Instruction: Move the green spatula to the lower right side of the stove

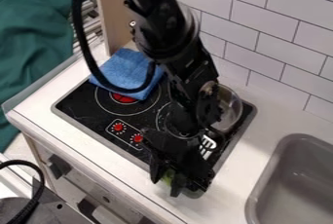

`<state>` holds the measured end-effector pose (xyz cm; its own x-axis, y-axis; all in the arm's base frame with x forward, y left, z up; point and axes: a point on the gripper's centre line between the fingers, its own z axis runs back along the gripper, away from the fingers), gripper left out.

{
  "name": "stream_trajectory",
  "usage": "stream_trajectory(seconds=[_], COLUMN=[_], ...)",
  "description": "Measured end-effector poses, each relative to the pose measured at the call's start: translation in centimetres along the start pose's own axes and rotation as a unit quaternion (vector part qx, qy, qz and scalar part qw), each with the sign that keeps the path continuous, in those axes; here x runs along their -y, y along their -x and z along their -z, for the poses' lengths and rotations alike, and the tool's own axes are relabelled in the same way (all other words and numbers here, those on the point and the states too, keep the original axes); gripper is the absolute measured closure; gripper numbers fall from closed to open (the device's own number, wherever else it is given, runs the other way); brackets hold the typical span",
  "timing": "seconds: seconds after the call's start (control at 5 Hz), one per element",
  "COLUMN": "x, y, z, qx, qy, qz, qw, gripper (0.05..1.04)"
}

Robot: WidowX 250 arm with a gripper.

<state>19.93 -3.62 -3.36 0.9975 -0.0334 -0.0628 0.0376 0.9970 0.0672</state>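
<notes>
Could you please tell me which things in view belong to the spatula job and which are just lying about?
For the job:
gripper
green spatula, mostly hidden at the gripper
stove

Just lying about:
blue cloth, over a stove corner
shiny metal pot, partly behind the arm
dark green fabric, at the left

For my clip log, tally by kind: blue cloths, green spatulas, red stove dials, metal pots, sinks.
Blue cloths: 1
Green spatulas: 1, mostly hidden
Red stove dials: 2
Metal pots: 1
Sinks: 1
Total: 6
</notes>
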Motion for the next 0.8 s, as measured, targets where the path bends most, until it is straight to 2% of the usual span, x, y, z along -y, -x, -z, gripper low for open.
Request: stream_trajectory(seconds=[0.2, 0.4, 0.6, 0.8], x=[-0.5, -1.3, -2.0, -2.9], y=[0.0, -0.2, 0.2, 0.6], z=[0.0, -0.9, -3.0, -5.5], qx=[-0.006, 0.009, 0.039, 0.088], qy=[0.004, 0.007, -0.003, -0.003], qz=[-0.003, -0.013, -0.022, -0.047], qw=[1.0000, 0.9999, 0.9990, 0.9950], gripper=[0.322, 0.079, 0.075, 0.078])
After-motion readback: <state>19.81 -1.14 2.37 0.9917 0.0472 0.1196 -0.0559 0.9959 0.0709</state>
